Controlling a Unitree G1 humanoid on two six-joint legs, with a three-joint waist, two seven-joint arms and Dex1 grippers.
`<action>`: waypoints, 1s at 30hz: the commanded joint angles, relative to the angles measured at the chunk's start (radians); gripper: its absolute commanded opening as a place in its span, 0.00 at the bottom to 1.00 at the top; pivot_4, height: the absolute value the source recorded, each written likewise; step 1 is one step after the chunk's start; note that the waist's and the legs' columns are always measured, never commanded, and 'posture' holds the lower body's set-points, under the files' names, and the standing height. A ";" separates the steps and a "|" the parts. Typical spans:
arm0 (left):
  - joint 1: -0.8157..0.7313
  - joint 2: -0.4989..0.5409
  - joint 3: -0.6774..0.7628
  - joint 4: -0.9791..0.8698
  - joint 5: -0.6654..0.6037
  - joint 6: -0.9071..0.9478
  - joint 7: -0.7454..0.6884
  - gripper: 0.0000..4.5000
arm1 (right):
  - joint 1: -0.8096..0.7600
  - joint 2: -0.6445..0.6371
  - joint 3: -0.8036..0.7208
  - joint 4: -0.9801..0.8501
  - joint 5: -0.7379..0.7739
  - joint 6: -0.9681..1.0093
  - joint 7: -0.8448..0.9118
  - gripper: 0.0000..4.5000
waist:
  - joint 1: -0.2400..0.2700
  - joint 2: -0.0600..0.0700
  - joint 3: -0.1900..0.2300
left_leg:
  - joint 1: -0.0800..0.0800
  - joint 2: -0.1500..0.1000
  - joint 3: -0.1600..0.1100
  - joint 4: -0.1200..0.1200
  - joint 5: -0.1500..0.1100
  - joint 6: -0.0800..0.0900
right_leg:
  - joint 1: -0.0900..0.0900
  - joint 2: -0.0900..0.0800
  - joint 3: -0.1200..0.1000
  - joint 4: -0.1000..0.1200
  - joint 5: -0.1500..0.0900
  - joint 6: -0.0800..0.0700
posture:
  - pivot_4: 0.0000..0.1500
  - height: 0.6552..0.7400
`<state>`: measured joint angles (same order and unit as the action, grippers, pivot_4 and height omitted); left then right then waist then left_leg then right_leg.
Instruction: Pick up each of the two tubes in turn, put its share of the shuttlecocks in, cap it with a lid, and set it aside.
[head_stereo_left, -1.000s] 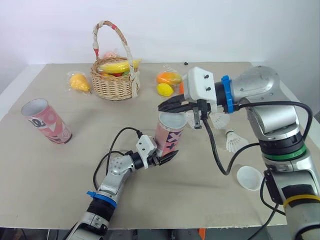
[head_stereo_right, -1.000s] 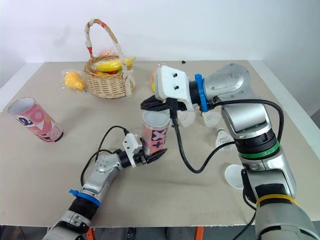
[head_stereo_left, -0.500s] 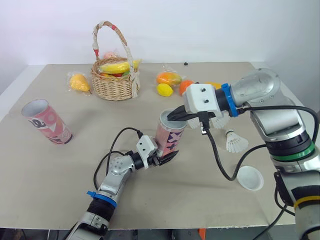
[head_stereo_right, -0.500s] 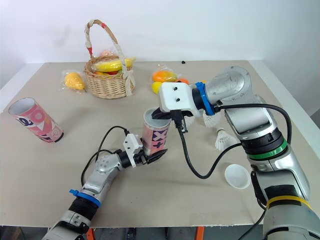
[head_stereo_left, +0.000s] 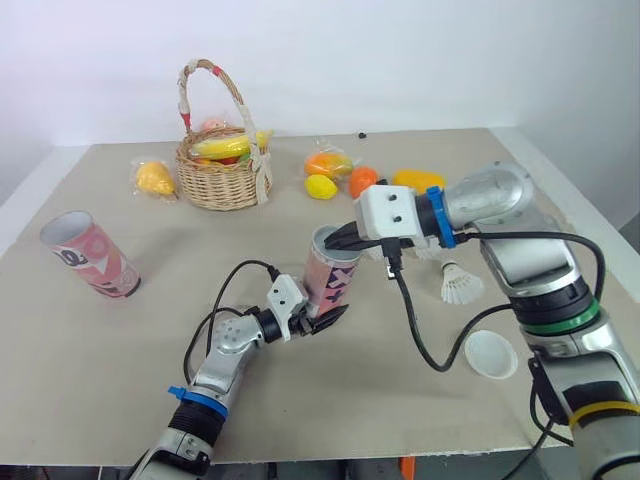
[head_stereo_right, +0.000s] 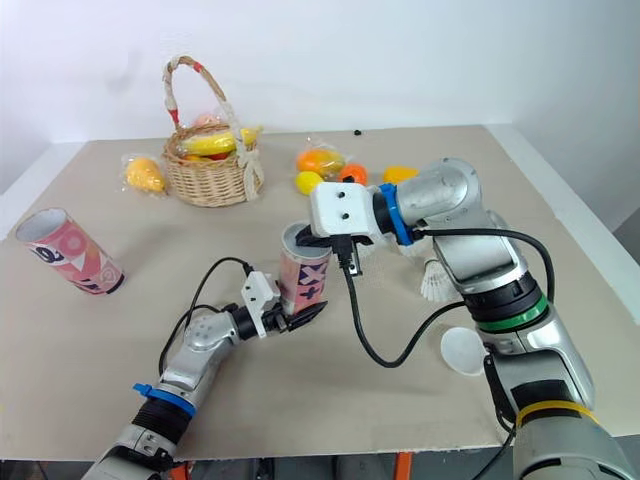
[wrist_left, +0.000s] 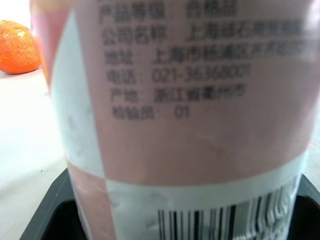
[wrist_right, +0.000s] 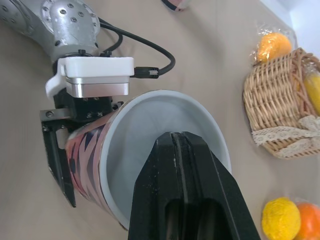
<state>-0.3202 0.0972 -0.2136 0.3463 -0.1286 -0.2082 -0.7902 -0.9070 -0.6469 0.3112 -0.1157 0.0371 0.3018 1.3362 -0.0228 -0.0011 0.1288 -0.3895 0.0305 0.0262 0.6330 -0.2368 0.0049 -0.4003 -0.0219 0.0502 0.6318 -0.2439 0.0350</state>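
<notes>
Item inspected: the tube (head_stereo_left: 333, 282), at the centre of the frame, open mouth uppermost and leaning slightly. My left gripper (head_stereo_left: 318, 316) is clamped on its lower, bar-coded end, a finger on either side, and carries it just above or on the bench (head_stereo_left: 110, 360); I cannot tell which.

My right gripper (wrist_right: 182, 146) is at the tube's mouth. Its fingers are pressed together, tips just inside the rim, with nothing visible between them. The inner wall that shows looks bare. The bottom is hidden behind my fingers, so the contents are unconfirmed.

Finding: the filling step on the first tube is in hand, and capping has not begun. One shuttlecock (head_stereo_left: 458, 285) lies loose on the bench right of centre. The lid (head_stereo_left: 490, 352) lies further toward the lower right, apart from the tube. The second tube (head_stereo_left: 92, 256) rests at the left edge, well apart, and the basket (head_stereo_left: 218, 165) stands at upper left.

Next move, in my judgement: draw the right gripper straight out without nudging the rim, open it over the loose shuttlecock, and bring that back cork-first. The left must keep the tube steady throughout.
</notes>
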 joint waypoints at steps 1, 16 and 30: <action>0.027 -0.010 -0.025 0.050 0.012 0.024 0.001 0.72 | 0.070 0.032 0.135 0.003 -0.021 0.002 0.043 0.02 | 0.000 0.002 -0.002 | 0.001 0.000 0.000 -0.001 0.000 0.000 | 0.000 0.001 0.000 0.000 0.000 -0.001 | 1.00 1.00; 0.023 -0.019 -0.023 0.062 0.014 0.017 0.001 0.72 | 0.109 0.085 0.146 -0.079 0.005 0.070 0.036 0.02 | 0.000 0.001 -0.016 | 0.006 0.000 0.001 -0.006 -0.001 0.000 | 0.002 0.003 0.005 0.000 -0.004 -0.002 | 1.00 1.00; 0.040 -0.002 -0.014 0.032 -0.007 0.027 -0.026 0.72 | 0.067 0.036 -0.164 -0.134 0.316 0.305 0.012 0.30 | 0.002 -0.009 -0.009 | -0.002 0.000 -0.001 -0.006 -0.001 0.000 | -0.003 0.001 0.005 0.001 -0.001 -0.005 | 1.00 1.00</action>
<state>-0.3087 0.0945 -0.2148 0.3321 -0.1367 -0.2203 -0.8173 -0.8390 -0.6146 0.1764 -0.1839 0.2672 0.5666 1.3307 -0.0206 -0.0105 0.1196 -0.3926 0.0299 0.0258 0.6271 -0.2380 0.0051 -0.4038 -0.0226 0.0554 0.6326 -0.2449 0.0303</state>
